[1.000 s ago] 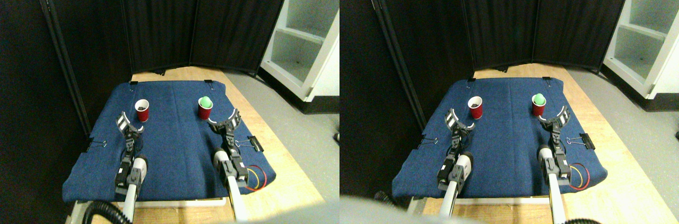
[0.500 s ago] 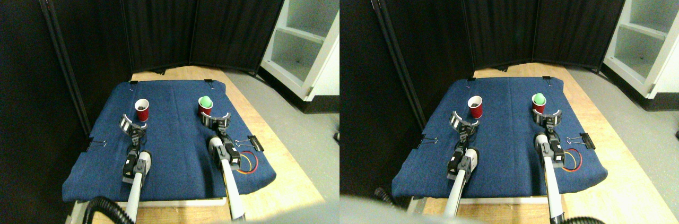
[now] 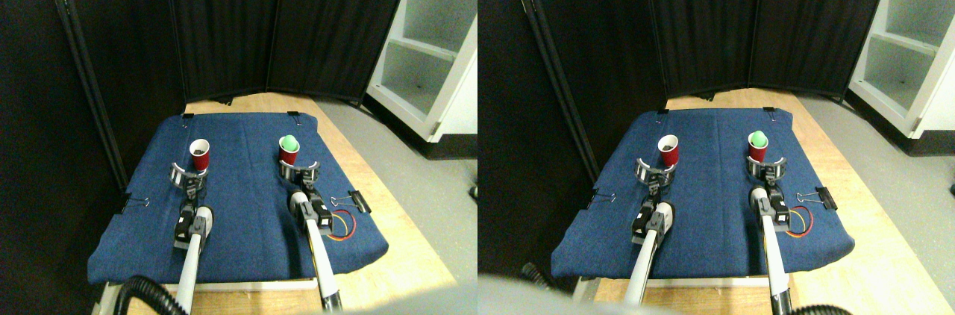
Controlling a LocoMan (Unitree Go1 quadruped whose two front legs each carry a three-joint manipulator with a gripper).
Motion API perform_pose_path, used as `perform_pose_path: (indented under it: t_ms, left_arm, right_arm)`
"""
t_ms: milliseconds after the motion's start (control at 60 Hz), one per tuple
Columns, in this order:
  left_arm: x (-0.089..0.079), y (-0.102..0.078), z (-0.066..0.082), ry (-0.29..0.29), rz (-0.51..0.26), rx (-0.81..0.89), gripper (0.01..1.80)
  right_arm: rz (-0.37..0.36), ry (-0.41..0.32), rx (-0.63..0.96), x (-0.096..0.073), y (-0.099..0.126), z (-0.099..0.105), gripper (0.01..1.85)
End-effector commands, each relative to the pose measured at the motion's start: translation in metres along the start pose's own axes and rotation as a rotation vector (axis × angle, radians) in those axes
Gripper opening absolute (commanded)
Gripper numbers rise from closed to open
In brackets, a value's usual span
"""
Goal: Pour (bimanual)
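Two red cups stand upright on a blue cloth (image 3: 239, 203). The left red cup (image 3: 199, 155) has a white inside with something dark at its bottom. The right red cup (image 3: 289, 151) holds a green ball (image 3: 288, 142) at its rim. My left gripper (image 3: 188, 174) is open, its curved jaws just in front of the left cup's base. Open as well, my right gripper (image 3: 299, 171) spreads its jaws right in front of the right cup's base.
The cloth covers a wooden board (image 3: 403, 225), held by black binder clips (image 3: 357, 201) at its edges. Red and yellow wires (image 3: 345, 223) lie beside my right arm. Black folding screens (image 3: 224, 24) close the back and left. A white shelf unit (image 3: 433, 46) stands at the right.
Both arms have reached forward. The left gripper has moved right toward the left cup, and the right gripper has swung left to face the right cup. The cups have not moved.
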Motion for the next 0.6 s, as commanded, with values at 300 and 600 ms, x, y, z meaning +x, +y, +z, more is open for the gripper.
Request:
perform_pose_path:
  t_ms: [300, 600]
  left_arm:
    - [0.017, -0.005, -0.012, -0.005, -0.004, -0.019, 1.06]
    - [0.031, -0.006, -0.023, 0.008, 0.018, -0.051, 1.16]
  right_arm:
    - [0.033, -0.011, 0.029, 0.022, 0.002, -0.012, 1.00]
    - [0.040, -0.006, 0.014, 0.027, 0.004, -0.010, 1.07]
